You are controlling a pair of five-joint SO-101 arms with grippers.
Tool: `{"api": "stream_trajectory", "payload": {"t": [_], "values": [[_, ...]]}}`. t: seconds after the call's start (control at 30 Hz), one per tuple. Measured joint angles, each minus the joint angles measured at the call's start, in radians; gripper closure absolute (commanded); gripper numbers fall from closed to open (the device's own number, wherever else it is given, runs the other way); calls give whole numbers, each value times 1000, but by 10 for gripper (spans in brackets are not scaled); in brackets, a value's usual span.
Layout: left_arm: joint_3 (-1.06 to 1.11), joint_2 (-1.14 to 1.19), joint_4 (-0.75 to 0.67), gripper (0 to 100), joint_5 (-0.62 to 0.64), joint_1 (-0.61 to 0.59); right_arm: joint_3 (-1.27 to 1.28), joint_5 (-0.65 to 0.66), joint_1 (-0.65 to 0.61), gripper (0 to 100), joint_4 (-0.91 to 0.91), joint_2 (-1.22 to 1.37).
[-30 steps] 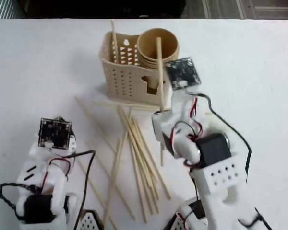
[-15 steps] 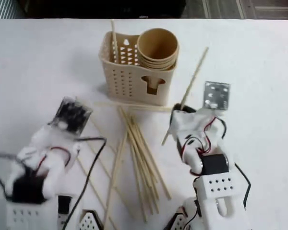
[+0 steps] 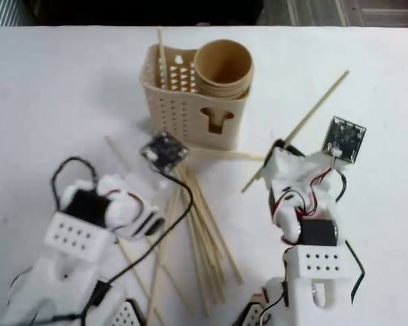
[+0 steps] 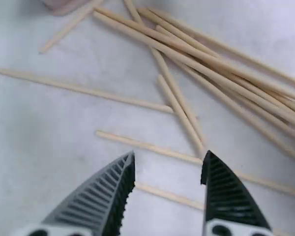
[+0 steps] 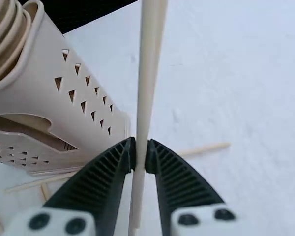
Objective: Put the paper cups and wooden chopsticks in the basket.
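— Where is the right gripper [image 5: 139, 156]?
— Beside the basket [image 3: 168, 112], closed tightly on one chopstick [image 3: 315, 106].
— And the left gripper [image 4: 168, 169]?
— Spread wide above the loose chopsticks [image 4: 201, 64], which its arm [image 3: 88, 221] partly hides. The cups [image 3: 223, 64] stand in the basket.

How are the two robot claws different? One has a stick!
The right gripper is shut on a chopstick; the left gripper is open and holds nothing. The right gripper is beside the basket, while the left gripper hangs over the loose chopsticks lying on the table. Both have the same pointed, ridged shape.
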Motion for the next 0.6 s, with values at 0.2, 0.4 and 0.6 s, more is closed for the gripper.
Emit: {"api": "stream_trajectory", "payload": {"t": [0.2,0.4,0.6], "values": [[87,187,-143,762,78,48,6,0,-2,981,0,0],[97,368,-285,766,121,60,15,0,-2,981,0,0],[74,578,-338,863,123,60,15,0,-2,981,0,0]]}}
